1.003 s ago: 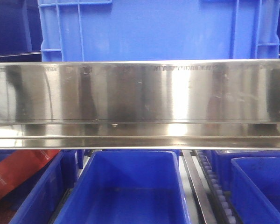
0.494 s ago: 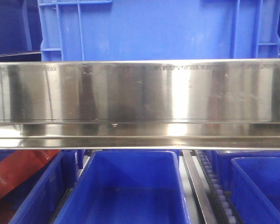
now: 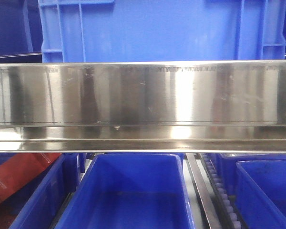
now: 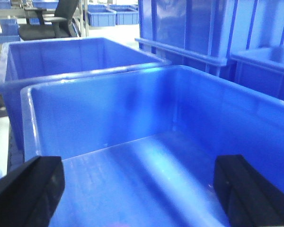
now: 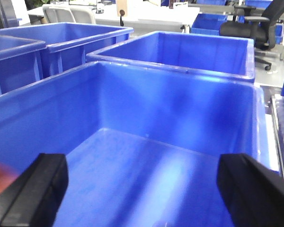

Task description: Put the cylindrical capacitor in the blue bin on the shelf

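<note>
The shelf's shiny steel front rail [image 3: 143,95] crosses the front view, with a blue bin [image 3: 133,191] below its middle. My left gripper [image 4: 139,194] is open, its black fingertips [image 4: 28,189] wide apart over the bare floor of a blue bin [image 4: 109,109]. My right gripper [image 5: 142,194] is also open, with its fingertips [image 5: 255,189] spread above the floor of a blue bin [image 5: 170,104]. Nothing lies between either pair of jaws. The cylindrical capacitor shows in no view, and neither arm shows in the front view.
A large blue crate [image 3: 157,28] stands above the rail. More blue bins [image 3: 267,191] flank the middle one, beside a grey roller track [image 3: 221,191]. A red object [image 3: 19,176] lies at lower left. Office chairs [image 5: 255,28] stand behind.
</note>
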